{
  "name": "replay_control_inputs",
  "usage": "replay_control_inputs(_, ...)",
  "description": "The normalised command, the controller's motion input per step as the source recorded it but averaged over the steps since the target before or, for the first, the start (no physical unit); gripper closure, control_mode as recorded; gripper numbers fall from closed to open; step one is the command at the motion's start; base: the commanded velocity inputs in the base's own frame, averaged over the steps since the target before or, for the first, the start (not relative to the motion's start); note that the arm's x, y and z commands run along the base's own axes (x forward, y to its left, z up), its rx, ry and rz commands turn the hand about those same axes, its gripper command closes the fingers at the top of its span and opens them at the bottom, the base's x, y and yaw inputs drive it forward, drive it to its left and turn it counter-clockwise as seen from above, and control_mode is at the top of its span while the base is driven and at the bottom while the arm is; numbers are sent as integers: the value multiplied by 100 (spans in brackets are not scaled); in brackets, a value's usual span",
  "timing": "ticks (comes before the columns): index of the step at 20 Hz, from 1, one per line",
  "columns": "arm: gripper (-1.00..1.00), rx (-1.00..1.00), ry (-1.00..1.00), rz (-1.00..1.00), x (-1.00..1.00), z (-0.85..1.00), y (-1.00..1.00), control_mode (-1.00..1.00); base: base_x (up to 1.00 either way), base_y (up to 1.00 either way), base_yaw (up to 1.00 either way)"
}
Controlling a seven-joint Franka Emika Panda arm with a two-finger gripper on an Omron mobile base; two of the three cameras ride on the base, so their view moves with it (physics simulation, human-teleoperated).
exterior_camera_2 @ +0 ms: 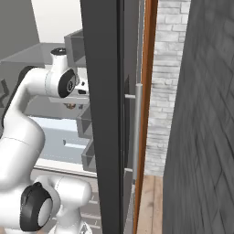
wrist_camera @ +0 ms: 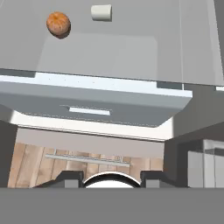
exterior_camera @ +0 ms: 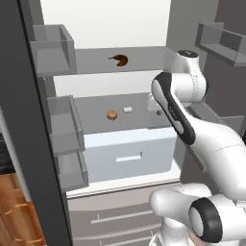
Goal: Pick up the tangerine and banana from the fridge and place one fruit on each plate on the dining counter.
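The fridge stands open: the tangerine sits on the grey shelf just above the pale drawer, a small white block near it, and the banana lies 1 shelf higher. Door bins flank the shelves. The gripper hangs above the drawer front, holding nothing; how its jaws stand I cannot tell.

banana upper shelf | tangerine lower shelf, left of block
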Motion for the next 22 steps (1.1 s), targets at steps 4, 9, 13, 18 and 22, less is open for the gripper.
replay_control_inputs(4, -100, -7, -15, 3, -36, 0, 23, -100, 0, 0, 0)
replay_control_inputs(9, -100, -26, -21, 2, -25, -31, 85, -100, 0, 0, 0)
replay_control_inputs(13, -100, -1, -2, 0, 14, -56, 79, -100, 0, 0, 0)
replay_control_inputs(18, -100, 7, -1, 2, 17, -16, 16, -100, 0, 0, 0)
replay_control_inputs(22, -100, 13, -1, -1, 64, 0, 0, -100, 0, 0, 0)
